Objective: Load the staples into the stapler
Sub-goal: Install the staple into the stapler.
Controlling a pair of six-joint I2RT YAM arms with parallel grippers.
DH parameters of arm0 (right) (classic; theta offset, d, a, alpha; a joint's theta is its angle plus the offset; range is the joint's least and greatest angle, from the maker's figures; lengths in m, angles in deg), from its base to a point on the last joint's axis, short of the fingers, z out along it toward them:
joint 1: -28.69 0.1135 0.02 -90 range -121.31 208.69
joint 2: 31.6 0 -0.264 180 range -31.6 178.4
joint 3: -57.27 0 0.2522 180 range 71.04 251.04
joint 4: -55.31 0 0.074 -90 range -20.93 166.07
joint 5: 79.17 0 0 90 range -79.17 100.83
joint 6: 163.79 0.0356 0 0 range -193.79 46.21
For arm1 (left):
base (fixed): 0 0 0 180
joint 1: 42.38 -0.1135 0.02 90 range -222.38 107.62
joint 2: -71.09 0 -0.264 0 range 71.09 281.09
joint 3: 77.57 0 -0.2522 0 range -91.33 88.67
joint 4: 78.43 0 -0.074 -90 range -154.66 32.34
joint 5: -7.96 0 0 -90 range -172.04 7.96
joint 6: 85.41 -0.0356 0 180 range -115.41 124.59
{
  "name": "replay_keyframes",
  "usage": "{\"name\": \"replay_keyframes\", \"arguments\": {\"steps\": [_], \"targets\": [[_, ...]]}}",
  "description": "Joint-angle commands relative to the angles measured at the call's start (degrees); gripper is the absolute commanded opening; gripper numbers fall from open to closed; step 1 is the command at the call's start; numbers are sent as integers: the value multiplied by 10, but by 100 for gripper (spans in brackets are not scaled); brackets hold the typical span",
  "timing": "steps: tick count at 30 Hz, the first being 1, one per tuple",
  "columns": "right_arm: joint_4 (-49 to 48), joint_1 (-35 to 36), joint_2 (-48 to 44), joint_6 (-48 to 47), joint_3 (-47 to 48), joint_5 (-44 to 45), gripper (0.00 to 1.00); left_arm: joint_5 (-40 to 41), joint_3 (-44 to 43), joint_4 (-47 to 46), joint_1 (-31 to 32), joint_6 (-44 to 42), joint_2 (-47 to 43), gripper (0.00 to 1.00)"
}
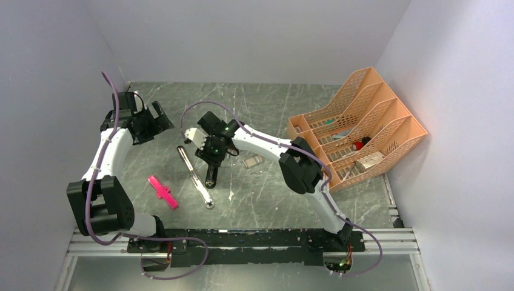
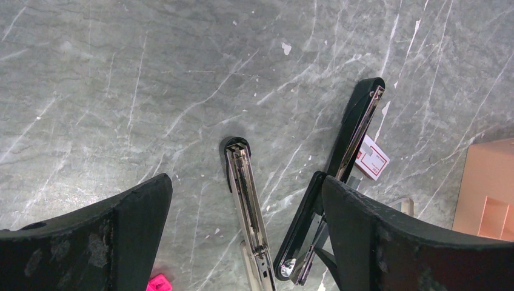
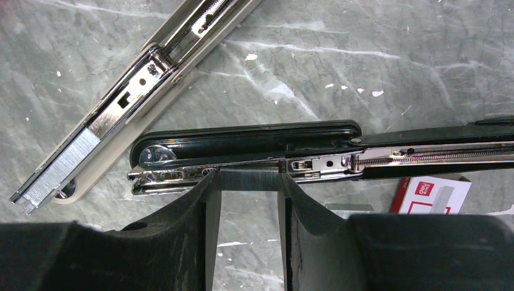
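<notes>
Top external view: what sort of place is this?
Probably a robot test cell arranged like an office desk: plain grey walls enclose a marble-pattern table, with an orange file rack and an opened black stapler.

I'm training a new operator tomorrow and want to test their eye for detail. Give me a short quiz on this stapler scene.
1. True or false: the left gripper is open and holds nothing.
2. What does the right gripper pinch? A a pen; B a strip of staples; C nothing.
3. Fill in: the strip is held at the rail of the ___ stapler.
Key: 1 true; 2 B; 3 black.
</notes>
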Motion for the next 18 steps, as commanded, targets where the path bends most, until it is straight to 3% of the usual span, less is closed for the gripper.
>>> {"name": "replay_keyframes", "arguments": {"steps": [1, 18], "targets": [[15, 3, 22, -7, 13, 12, 10, -11, -8, 3, -7, 1, -3, 98], [47, 6, 32, -19, 21, 27, 12, -12, -9, 2, -7, 0, -4, 98]]}}
